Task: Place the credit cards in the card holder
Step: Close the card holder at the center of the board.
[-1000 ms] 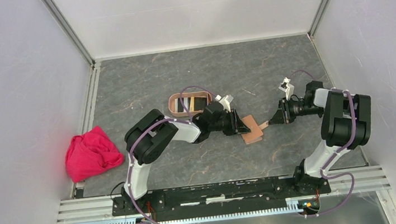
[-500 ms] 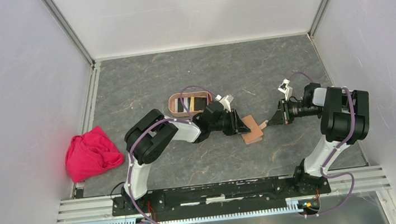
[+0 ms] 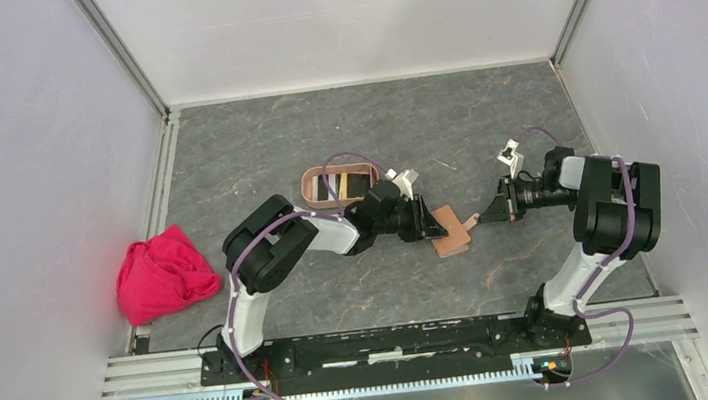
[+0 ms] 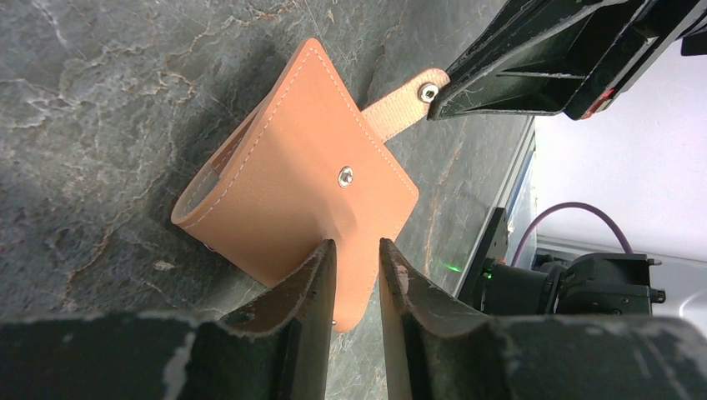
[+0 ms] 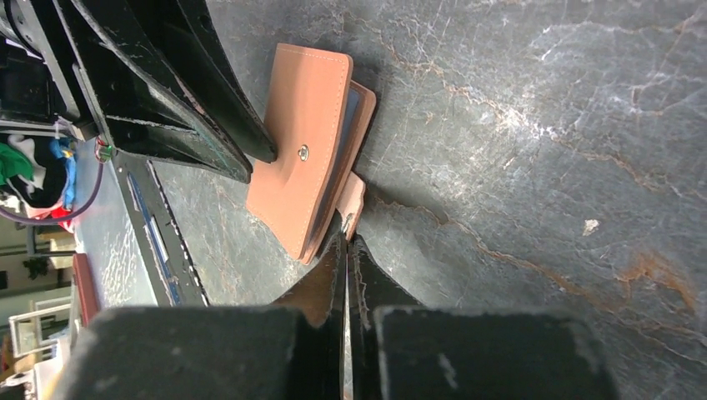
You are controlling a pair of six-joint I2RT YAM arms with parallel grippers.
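From where I stand, everything hangs on the brown wallet (image 4: 308, 167) in the middle of the table (image 3: 273, 139), caught between the two arms. The left gripper (image 4: 356, 246) comes at it from the left with its jaws partly closed. Their tips rest on the upper face of the leather, so it looks to be holding the wallet down on the table.

The snap tab (image 4: 400, 108) sticks out of the wallet's right side and points straight at the right gripper (image 5: 347, 243). That gripper is closed down to nothing, and its tips meet the very end of the tab just past the stud (it looks like a nip on the last bit of strap, though I can't quite see the strap inside the pads).

So the line runs left to right: left gripper, wallet, tab, right gripper. My guess is that any pull on the tab has to go rightward, away from the left arm's hold.

A blue-grey sliver of one of the credit cards (image 5: 356, 112) shows between the leather layers along the wallet's edge, and the rest is hidden. The card holder (image 3: 310, 178) sits well to the far left of the wallet, just beyond the left arm's wrist, so the left arm is plainly the nearer one. Something dark and something orange (image 3: 353, 186) lie inside it, probably cards, but they are too small to be sure.
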